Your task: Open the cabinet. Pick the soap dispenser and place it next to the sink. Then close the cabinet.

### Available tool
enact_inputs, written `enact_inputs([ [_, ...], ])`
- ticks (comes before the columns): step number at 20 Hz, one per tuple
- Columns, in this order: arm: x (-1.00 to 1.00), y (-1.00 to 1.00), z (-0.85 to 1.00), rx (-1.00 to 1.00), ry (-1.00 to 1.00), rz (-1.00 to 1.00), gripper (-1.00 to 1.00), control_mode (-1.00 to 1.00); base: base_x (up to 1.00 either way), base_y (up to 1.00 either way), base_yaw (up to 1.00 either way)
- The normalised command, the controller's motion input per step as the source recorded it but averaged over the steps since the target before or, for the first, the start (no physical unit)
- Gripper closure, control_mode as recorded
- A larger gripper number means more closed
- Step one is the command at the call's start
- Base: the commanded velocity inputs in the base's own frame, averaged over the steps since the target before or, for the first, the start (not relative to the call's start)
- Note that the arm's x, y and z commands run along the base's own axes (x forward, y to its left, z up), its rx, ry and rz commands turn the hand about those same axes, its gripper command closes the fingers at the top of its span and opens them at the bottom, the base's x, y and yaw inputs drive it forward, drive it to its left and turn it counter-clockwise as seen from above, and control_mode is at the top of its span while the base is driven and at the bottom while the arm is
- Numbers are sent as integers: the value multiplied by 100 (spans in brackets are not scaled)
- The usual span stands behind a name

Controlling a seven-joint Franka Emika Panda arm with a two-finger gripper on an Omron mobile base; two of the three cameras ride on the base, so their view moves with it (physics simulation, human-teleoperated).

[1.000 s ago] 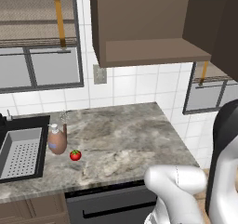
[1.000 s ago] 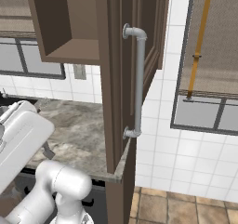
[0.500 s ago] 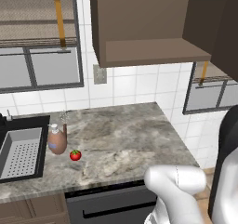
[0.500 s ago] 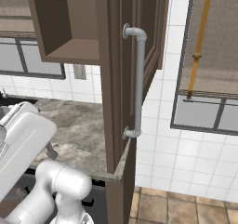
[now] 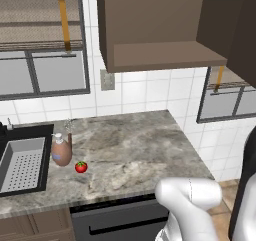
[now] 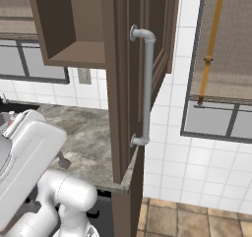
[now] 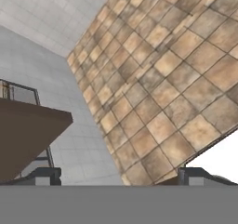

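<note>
1. A marble counter (image 5: 130, 145) runs below the cabinet (image 5: 155, 30), whose door (image 6: 129, 83) stands open.
2. The soap dispenser (image 5: 61, 150) stands upright beside the sink (image 5: 22, 162), next to a tomato (image 5: 81, 167).
3. The gripper (image 7: 118, 175) has its fingers spread, holding nothing.

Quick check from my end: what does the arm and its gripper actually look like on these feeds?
The arm is glossy white with rounded, bulbous link housings; the right base view shows the same smooth white shells with darker grey at a joint. No cables or markings are visible. The gripper has two small dark grey fingertips with blocky ends.
</note>
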Motion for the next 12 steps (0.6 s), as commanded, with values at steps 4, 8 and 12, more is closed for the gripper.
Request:
enact_inputs([
  [4,-8,-3,0,-6,-4,-8,-100,-100,0,0,0],
  [8,-8,-16,1,-6,-2,-10,-100,-100,0,0,0],
  [12,-14,-29,10,0,0,-11,-100,-100,0,0,0],
])
